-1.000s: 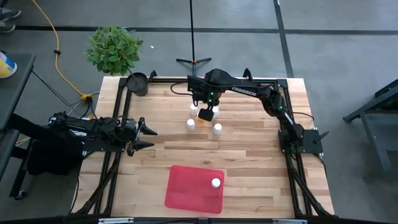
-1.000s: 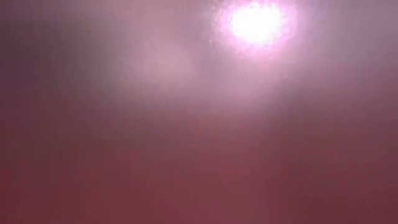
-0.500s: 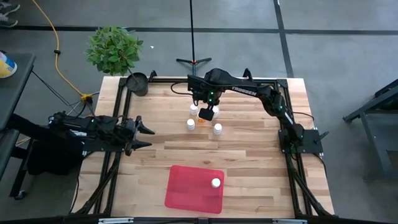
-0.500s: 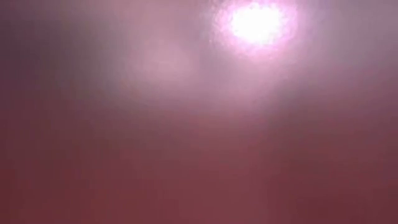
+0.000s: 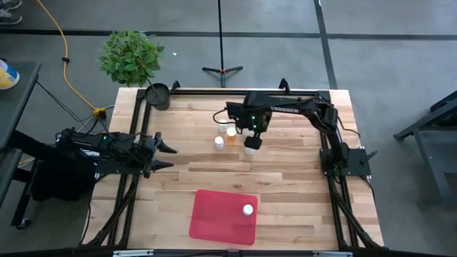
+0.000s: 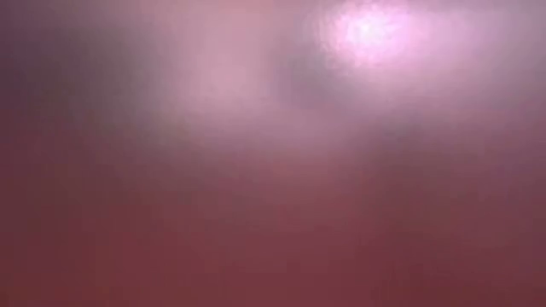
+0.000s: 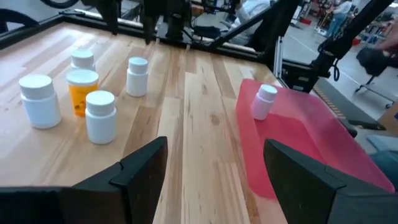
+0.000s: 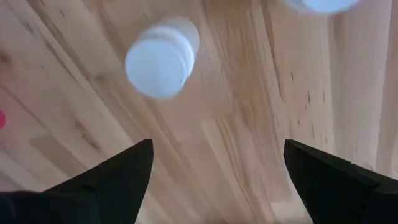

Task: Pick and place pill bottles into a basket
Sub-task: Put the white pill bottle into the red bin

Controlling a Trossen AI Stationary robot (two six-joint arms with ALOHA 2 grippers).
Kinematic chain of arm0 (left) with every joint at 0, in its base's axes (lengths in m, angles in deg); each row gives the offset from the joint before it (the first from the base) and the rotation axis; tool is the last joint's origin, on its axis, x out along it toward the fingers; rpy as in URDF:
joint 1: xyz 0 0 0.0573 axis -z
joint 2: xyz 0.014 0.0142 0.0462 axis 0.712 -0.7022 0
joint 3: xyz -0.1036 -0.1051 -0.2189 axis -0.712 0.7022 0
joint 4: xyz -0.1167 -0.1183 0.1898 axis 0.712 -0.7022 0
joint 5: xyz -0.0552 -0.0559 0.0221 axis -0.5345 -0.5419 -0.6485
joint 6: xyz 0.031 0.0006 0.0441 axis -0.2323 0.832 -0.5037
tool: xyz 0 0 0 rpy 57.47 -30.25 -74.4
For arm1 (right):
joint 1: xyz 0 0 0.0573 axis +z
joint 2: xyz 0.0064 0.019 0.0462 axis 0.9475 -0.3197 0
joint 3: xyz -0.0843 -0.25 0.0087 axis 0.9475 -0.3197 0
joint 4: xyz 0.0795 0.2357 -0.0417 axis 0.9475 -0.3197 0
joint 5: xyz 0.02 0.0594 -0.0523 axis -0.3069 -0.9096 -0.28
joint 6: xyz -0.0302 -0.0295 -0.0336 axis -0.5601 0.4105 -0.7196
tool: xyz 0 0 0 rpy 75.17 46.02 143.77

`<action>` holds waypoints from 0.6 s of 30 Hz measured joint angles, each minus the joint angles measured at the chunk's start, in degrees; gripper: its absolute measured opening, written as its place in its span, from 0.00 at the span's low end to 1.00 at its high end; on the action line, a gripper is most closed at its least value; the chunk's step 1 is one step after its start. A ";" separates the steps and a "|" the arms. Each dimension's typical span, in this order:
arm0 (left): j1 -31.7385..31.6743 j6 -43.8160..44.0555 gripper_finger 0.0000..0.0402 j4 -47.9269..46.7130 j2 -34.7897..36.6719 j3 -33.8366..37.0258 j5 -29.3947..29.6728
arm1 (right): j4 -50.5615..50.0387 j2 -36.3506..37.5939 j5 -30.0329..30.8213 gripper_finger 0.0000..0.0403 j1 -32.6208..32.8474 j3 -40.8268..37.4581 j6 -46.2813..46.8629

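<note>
Right gripper (image 5: 251,145) hangs over the cluster of pill bottles (image 5: 219,142) mid-worktop, jaws spread wide with nothing in them. In its wrist view a white-capped bottle (image 8: 161,57) stands upright just ahead of the fingertips, off toward one finger, so it probably needs a nudge sideways before dropping. One bottle (image 5: 248,210) already sits in the red basket (image 5: 214,218). Left gripper (image 5: 166,157) idles at the left edge, jaws part open and empty

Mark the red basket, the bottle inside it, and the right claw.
basket (image 5: 214,218): high view, bare floor.
bottle in basket (image 5: 248,210): high view, white cap.
right claw (image 8: 211,171): right wrist view, gap between open fingertips.
</note>
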 joint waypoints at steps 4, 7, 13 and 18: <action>0.00 -0.02 0.74 1.51 0.00 0.00 0.04 | 10.05 2.31 -1.18 0.87 0.67 -4.91 -0.75; 0.00 -0.46 0.74 1.76 0.00 0.00 0.04 | 13.08 2.66 -1.12 0.87 1.31 -8.27 -1.00; 0.00 -0.47 0.74 1.76 0.00 0.00 0.25 | 21.29 2.62 -3.42 0.87 1.24 -12.20 -1.49; 0.01 -0.46 0.74 1.74 0.00 0.00 0.26 | 25.92 2.62 -3.95 0.87 1.36 -14.33 -1.99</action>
